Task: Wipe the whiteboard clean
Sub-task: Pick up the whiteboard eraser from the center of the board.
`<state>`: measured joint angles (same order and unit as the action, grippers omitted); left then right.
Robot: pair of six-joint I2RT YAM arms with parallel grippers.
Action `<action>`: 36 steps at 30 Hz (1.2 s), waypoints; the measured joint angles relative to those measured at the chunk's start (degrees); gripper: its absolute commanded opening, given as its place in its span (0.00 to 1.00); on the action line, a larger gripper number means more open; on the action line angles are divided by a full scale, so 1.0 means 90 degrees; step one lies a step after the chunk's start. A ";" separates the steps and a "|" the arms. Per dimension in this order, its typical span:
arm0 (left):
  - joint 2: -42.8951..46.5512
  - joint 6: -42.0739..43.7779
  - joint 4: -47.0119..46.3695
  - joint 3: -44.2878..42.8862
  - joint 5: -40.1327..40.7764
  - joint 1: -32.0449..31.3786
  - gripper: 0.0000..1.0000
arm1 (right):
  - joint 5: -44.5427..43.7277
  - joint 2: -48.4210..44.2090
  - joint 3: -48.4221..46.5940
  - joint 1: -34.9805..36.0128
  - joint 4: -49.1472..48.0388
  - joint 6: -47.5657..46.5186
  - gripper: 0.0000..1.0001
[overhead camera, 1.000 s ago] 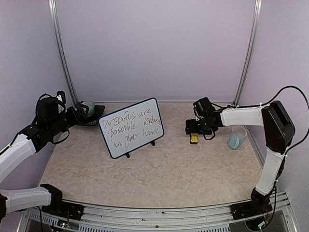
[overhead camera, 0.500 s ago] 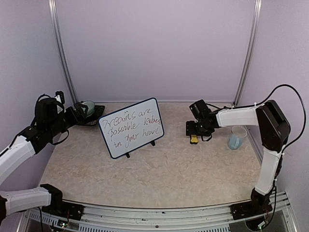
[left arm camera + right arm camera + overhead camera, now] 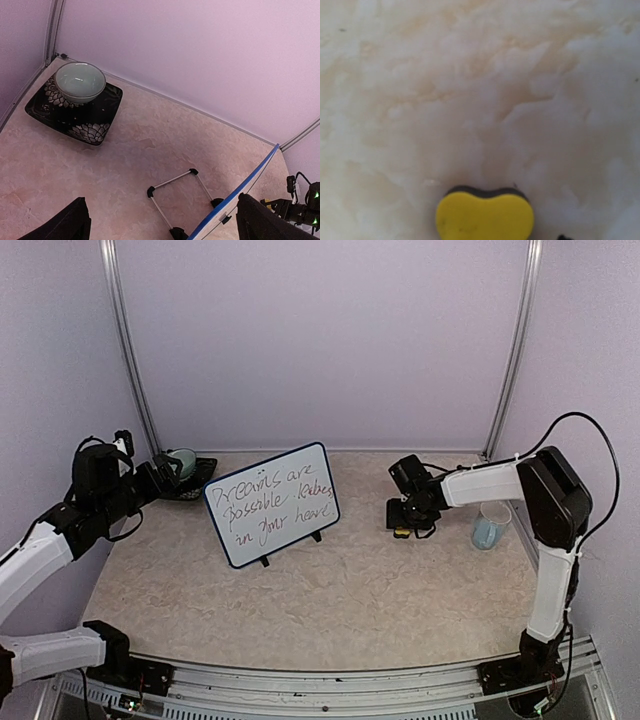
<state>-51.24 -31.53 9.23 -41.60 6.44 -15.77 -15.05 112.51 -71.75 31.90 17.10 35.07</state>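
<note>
Tabletop [image 3: 350,590] right of whiteboard [image 3: 272,502]: you're hovering right gripper [image 3: 403,525] over yellow sponge [image 3: 485,216], opening unclear; you're risking an off-centre pinch flicking it away; left gripper [image 3: 165,225] gaping wide.

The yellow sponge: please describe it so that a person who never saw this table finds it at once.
On the marbled table, look right of the standing whiteboard, toward the bluish cup. Between them lies the sponge, small, with a dark backing; nothing else there is yellow.
</note>
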 measured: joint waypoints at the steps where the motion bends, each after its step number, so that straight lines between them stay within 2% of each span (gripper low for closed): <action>1: 0.0000 -0.0002 -0.0007 0.0002 0.0000 0.0000 0.99 | 0.0010 0.0032 0.0000 0.0000 0.0000 0.0000 0.64; 4: 0.0000 -0.0019 -0.0041 0.0027 -0.0002 0.0000 0.99 | 0.0046 0.0085 0.0002 0.0000 0.0000 0.0005 0.59; 7: 0.0000 -0.0027 -0.0075 0.0041 -0.0002 0.0000 0.99 | 0.0051 0.0087 0.0002 0.0007 -0.0002 0.0005 0.48; 9: 0.0000 -0.0032 -0.0080 0.0049 -0.0002 0.0000 0.99 | 0.0056 0.0087 0.0002 0.0017 -0.0005 0.0015 0.45; 23: 0.0036 -0.0046 -0.0109 0.0121 0.0000 0.0000 0.99 | 0.0044 0.0124 0.0002 0.0027 -0.0019 0.0015 0.40; 34: 0.0109 -0.0046 -0.0119 0.0158 0.0002 0.0000 0.99 | 0.0039 0.0153 0.0002 0.0027 -0.0049 -0.0034 0.14; 36: 0.0109 -0.0046 -0.0119 0.0158 0.0002 0.0000 0.99 | 0.0051 0.0153 0.0002 0.0027 -0.0058 -0.0085 0.12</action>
<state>-50.26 -31.94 8.16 -40.18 6.46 -15.77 -14.59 113.89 -71.72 32.14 16.58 34.30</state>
